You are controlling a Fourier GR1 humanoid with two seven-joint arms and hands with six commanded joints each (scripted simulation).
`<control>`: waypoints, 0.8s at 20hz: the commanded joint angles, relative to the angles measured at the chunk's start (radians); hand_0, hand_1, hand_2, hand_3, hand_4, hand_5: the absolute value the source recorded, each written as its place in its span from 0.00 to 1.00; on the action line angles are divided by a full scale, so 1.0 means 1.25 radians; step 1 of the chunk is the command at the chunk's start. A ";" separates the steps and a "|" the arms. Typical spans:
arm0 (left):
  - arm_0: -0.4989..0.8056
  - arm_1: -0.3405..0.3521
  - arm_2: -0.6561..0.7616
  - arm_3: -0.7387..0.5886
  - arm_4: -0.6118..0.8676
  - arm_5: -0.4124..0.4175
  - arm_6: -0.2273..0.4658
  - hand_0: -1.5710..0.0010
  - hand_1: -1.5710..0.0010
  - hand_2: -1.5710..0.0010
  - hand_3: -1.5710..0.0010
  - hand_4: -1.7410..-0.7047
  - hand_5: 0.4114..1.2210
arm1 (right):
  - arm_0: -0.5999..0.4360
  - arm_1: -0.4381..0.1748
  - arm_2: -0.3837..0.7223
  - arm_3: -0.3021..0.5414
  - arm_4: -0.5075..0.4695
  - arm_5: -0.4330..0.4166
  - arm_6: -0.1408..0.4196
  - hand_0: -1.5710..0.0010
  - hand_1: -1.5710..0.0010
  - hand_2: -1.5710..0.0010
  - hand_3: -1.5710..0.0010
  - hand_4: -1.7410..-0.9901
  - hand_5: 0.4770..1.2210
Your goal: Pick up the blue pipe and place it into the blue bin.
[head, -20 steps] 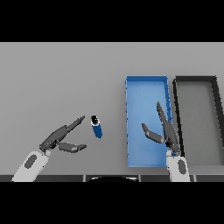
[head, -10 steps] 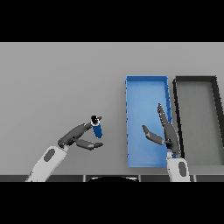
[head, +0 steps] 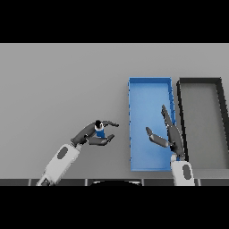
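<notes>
1. The left hand (head: 91, 135) has closed in on the blue pipe (head: 100, 132); fingers and thumb now curl around it, whereas earlier they only reached beside it.
2. The pipe stands on the grey table (head: 58, 89), left of the blue bin (head: 150, 81).
3. The right hand (head: 172, 136) remains over the bin, fingers straight, holding nothing.
4. The black bin (head: 200, 81) sits just beside the blue one.

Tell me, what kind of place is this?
Probably a sorting workbench: a plain grey table with a blue bin beside a black bin, and the left hand around a blue pipe.
</notes>
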 commanded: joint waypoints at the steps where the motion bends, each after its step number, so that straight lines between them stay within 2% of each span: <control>1: 0.002 -0.013 0.004 0.000 0.009 0.008 0.001 0.72 0.62 0.55 0.54 0.38 0.51 | -0.005 0.001 -0.003 0.006 0.000 -0.003 0.008 1.00 1.00 1.00 1.00 0.64 0.17; 2: 0.009 -0.013 0.003 -0.002 0.006 0.016 0.002 0.57 0.50 0.44 0.44 0.31 0.61 | -0.007 0.001 -0.004 0.014 -0.001 -0.001 0.004 1.00 1.00 1.00 1.00 0.64 0.17; 4: 0.009 -0.030 0.002 0.006 0.004 0.026 -0.002 0.37 0.32 0.28 0.30 0.20 0.75 | -0.001 0.000 -0.002 0.006 -0.003 0.002 -0.010 1.00 1.00 1.00 1.00 0.64 0.18; 6: 0.021 -0.021 -0.012 0.001 -0.017 0.043 -0.040 0.24 0.20 0.18 0.23 0.13 0.84 | -0.006 -0.005 -0.006 -0.001 -0.008 0.003 -0.002 1.00 1.00 1.00 1.00 0.64 0.18; 7: 0.018 -0.024 -0.020 0.005 -0.032 0.054 -0.057 0.19 0.16 0.15 0.19 0.11 0.87 | 0.001 -0.005 -0.002 0.005 -0.010 0.011 -0.013 1.00 1.00 1.00 1.00 0.64 0.19; 8: 0.019 -0.028 -0.026 -0.003 -0.040 0.065 -0.061 0.15 0.13 0.12 0.17 0.09 0.90 | -0.010 -0.005 -0.004 0.005 -0.007 0.007 0.001 1.00 1.00 1.00 1.00 0.65 0.19; 10: 0.020 -0.029 -0.032 -0.022 -0.039 0.067 -0.081 0.10 0.08 0.07 0.13 0.06 0.93 | -0.007 -0.001 0.000 0.012 0.001 0.003 -0.014 1.00 1.00 1.00 1.00 0.65 0.19; 13: 0.017 -0.029 -0.036 -0.083 -0.025 0.068 -0.091 0.05 0.04 0.04 0.10 0.03 0.97 | -0.019 -0.001 0.001 0.014 0.005 0.001 0.002 1.00 1.00 1.00 1.00 0.66 0.20; 16: 0.004 -0.028 -0.042 -0.142 -0.015 0.064 -0.074 0.03 0.02 0.02 0.08 0.02 0.98 | -0.024 -0.009 -0.004 0.026 0.011 -0.001 0.002 1.00 1.00 1.00 1.00 0.68 0.20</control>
